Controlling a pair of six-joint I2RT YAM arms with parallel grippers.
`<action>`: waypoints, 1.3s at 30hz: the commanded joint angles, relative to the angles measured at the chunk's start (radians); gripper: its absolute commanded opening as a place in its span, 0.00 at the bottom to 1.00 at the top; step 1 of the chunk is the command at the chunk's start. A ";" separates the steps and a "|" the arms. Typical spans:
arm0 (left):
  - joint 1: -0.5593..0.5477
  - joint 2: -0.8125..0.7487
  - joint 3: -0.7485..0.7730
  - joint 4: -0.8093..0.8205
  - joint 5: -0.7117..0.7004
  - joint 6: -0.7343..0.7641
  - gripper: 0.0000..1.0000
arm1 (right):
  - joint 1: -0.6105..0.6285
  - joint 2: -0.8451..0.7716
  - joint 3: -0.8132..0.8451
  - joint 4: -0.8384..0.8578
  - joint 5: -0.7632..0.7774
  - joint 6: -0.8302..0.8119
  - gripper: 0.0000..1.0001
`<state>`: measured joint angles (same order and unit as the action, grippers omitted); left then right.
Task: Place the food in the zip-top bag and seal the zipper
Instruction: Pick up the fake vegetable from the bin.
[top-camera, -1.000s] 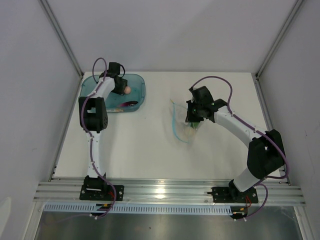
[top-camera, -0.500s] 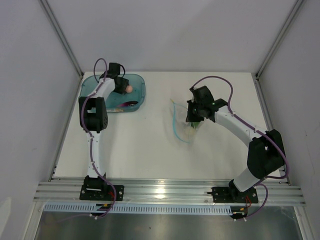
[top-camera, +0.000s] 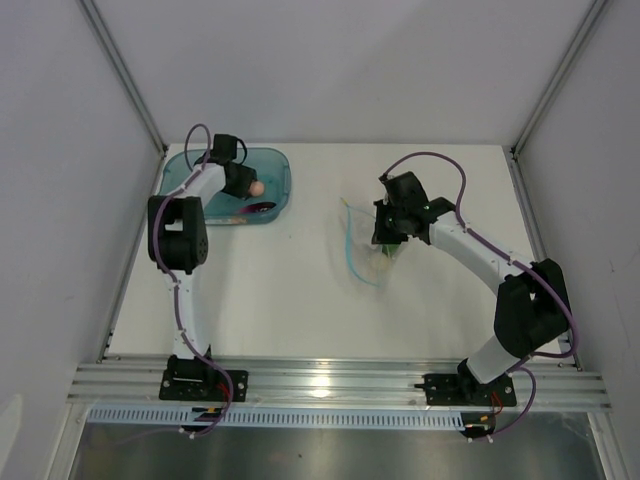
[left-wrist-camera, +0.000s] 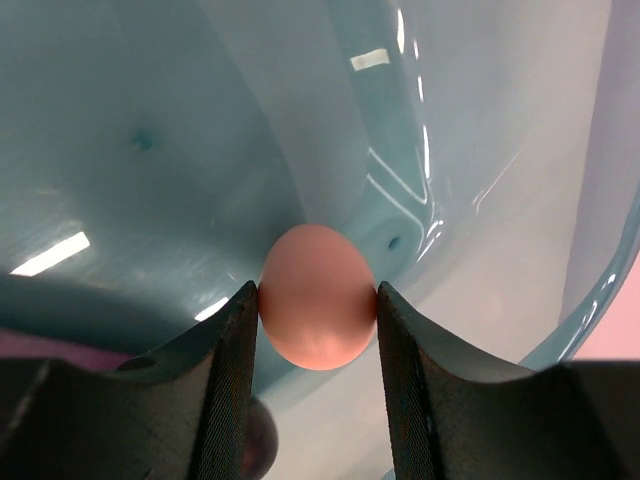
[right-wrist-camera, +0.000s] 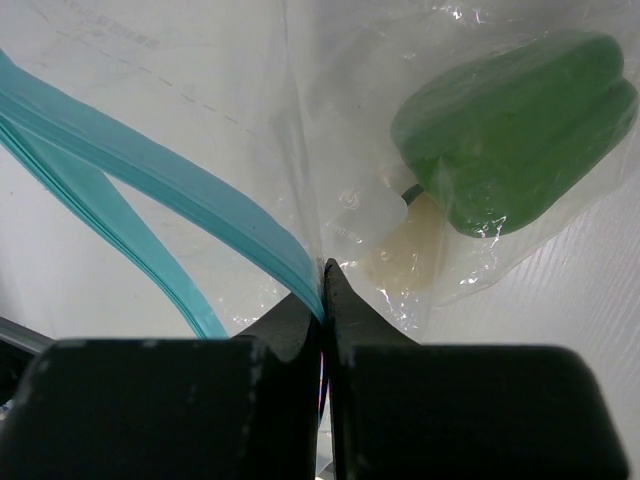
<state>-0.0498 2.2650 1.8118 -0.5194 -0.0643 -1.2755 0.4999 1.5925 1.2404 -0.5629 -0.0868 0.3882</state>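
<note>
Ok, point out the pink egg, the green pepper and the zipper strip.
pink egg (left-wrist-camera: 318, 297): left wrist view, its middle.
green pepper (right-wrist-camera: 520, 130): right wrist view, its body.
zipper strip (right-wrist-camera: 150, 165): right wrist view, blue band.

Green pepper (right-wrist-camera: 515, 135) inside clear floppy bag (right-wrist-camera: 250, 120)

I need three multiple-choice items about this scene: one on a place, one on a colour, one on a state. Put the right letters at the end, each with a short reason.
1. Where is the green pepper?
A) in the teal tub
B) inside the zip-top bag
C) on the bare table

2. What colour is the zipper?
A) light blue
B) red
C) yellow

3. The left gripper is:
A) open and empty
B) shut on the eggplant
C) shut on the pink egg

Answers:
1 B: the pepper shows through the clear plastic.
2 A: the strip along the mouth is light blue.
3 C: both fingers press the egg's sides.
</note>
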 joint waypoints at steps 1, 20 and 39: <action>0.008 -0.117 -0.045 0.022 0.006 0.034 0.00 | -0.004 -0.012 0.027 0.015 0.012 -0.005 0.00; 0.007 -0.317 -0.339 0.269 0.057 0.143 0.00 | -0.001 0.003 0.034 0.023 0.012 0.000 0.00; -0.002 -0.544 -0.585 0.429 0.228 0.226 0.01 | 0.011 -0.006 0.028 0.038 0.004 0.011 0.00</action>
<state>-0.0502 1.8065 1.2724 -0.1482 0.1043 -1.0931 0.5030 1.5936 1.2404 -0.5552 -0.0868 0.3916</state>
